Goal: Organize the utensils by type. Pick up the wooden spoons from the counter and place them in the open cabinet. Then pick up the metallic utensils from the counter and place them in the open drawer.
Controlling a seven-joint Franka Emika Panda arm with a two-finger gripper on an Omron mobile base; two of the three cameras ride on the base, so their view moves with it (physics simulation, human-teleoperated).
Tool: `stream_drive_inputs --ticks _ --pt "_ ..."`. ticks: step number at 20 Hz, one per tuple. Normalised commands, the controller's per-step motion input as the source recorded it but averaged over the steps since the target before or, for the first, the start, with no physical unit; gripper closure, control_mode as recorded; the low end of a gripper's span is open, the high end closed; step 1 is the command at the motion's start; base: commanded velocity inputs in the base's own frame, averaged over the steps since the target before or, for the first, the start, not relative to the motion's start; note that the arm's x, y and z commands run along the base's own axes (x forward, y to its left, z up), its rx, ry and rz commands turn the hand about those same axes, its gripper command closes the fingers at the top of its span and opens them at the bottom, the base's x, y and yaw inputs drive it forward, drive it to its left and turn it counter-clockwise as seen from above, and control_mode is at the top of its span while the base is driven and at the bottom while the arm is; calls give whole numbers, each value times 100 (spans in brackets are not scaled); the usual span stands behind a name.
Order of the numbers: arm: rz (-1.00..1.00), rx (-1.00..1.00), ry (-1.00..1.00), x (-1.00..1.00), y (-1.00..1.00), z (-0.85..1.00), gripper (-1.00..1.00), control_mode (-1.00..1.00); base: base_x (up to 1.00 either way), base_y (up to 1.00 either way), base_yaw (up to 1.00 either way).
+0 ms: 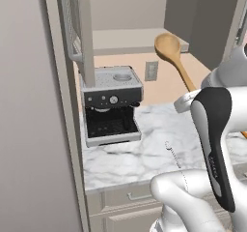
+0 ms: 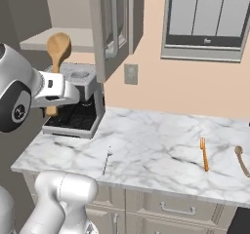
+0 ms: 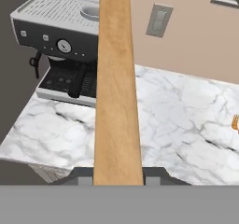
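Note:
My gripper (image 3: 119, 177) is shut on the handle of the large wooden spoon (image 3: 116, 87) and holds it up above the white marble counter (image 2: 156, 145). Its round bowl (image 1: 169, 47) stands at the height of the open cabinet's pale shelf (image 1: 130, 41), right of the cabinet door (image 1: 79, 28). From the right base, the spoon (image 2: 58, 47) rises in front of the shelf (image 2: 73, 39). On the counter lie a thin silver utensil (image 2: 106, 161), an orange fork (image 2: 203, 154) and a smaller wooden spoon (image 2: 240, 159) at the right edge. The open drawer is out of view.
A grey espresso machine (image 1: 112, 103) stands on the counter under the cabinet, close below the held spoon. A wall outlet (image 2: 130, 74) sits to the right of it. Shut drawer fronts (image 2: 171, 206) run under the counter. A window (image 2: 205, 18) is on the back wall, right of the cabinet.

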Motion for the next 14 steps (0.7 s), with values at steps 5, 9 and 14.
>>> stream_drive_inputs --ticks 5,9,14 --pt "0 0 0 0 0 0 100 100 65 23 -4" --pt "0 0 0 0 0 0 100 100 36 19 -6" --pt "0 0 0 0 0 0 100 100 1 4 -1"
